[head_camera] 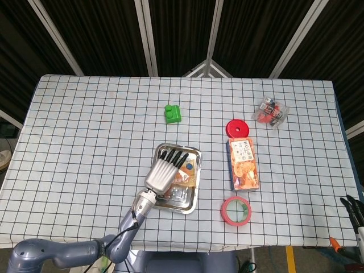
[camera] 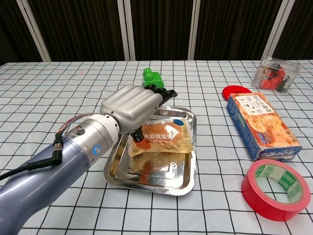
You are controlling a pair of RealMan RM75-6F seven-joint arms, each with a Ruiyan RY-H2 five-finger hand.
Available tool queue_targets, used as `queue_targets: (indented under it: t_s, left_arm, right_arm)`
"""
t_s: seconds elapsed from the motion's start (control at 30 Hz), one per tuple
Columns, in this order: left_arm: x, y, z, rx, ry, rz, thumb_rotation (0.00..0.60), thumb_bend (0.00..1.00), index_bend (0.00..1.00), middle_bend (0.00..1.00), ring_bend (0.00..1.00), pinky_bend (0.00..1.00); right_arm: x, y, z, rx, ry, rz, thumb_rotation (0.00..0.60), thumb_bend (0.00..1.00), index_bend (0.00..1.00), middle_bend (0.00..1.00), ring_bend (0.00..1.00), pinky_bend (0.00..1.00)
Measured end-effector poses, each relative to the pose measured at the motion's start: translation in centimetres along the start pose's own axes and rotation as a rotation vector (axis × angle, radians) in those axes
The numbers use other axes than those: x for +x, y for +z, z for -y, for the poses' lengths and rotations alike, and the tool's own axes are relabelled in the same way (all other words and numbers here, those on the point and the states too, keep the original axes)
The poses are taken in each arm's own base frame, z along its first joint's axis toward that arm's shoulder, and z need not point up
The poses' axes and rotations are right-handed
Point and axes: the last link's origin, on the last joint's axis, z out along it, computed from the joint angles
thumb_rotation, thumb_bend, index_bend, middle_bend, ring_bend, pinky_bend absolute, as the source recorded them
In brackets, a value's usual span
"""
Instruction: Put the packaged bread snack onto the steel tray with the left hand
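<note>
The left hand [camera: 133,108] is over the steel tray [camera: 185,184] with its fingers stretched forward above the packaged bread snack [camera: 164,139], which sits on or just above the tray floor; whether the thumb underneath clamps the packet I cannot tell. This looks like the release step, so the next move calls for letting go fully and lifting the hand straight up without dragging the packet. Only the right hand's [head_camera: 354,208] fingertips show at the frame edge, its state unclear.

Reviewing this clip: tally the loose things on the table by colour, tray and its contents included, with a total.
Red: 2, the red lid and the tape roll
Green: 1, the toy block
Orange: 2, the bread snack and the cracker box
Silver: 1, the steel tray
Clear: 1, the small clear container
Total: 7
</note>
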Motion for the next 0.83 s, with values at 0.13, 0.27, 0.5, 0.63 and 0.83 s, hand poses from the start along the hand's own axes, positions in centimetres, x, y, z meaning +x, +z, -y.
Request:
queue_targets:
  t_s: [0.13, 0.27, 0.5, 0.63, 0.83]
  left_arm:
    - [0.8, -0.8, 0.2, -0.028, -0.041, 0.0, 0.6, 0.06, 0.0, 0.0, 0.0, 0.09]
    - [2.2, -3.3, 1.5, -0.055, -0.064, -0.019, 0.6, 0.06, 0.0, 0.0, 0.0, 0.08]
    - [3.2, -14.1, 8.8, 0.015, -0.002, -0.016, 0.6, 0.06, 0.0, 0.0, 0.0, 0.08]
    - [2.8, -23.4, 14.1, 0.262, 0.017, 0.018, 0.6, 0.04, 0.0, 0.0, 0.0, 0.05]
    - [4.5, -32.5, 17.9, 0.519, -0.042, -0.105, 0.6, 0.04, 0.0, 0.0, 0.0, 0.04]
  right_arm:
    - [-0.1, -0.1, 0.2, 0.004, -0.008, -0.003, 0.6, 0.3, 0.0, 0.0, 0.0, 0.0]
    - [0.0, -0.3, 0.4, 0.016, -0.014, -0.01, 0.6, 0.3, 0.0, 0.0, 0.0, 0.0]
    - [0.0, -1.4, 1.2, 0.06, -0.023, -0.027, 0.6, 0.3, 0.0, 0.0, 0.0, 0.0]
    - [0.0, -2.5, 2.0, 0.096, -0.028, -0.05, 0.6, 0.3, 0.0, 0.0, 0.0, 0.0]
    - [-0.8, -2.7, 2.7, 0.105, -0.065, -0.042, 0.6, 0.3, 0.0, 0.0, 0.0, 0.0]
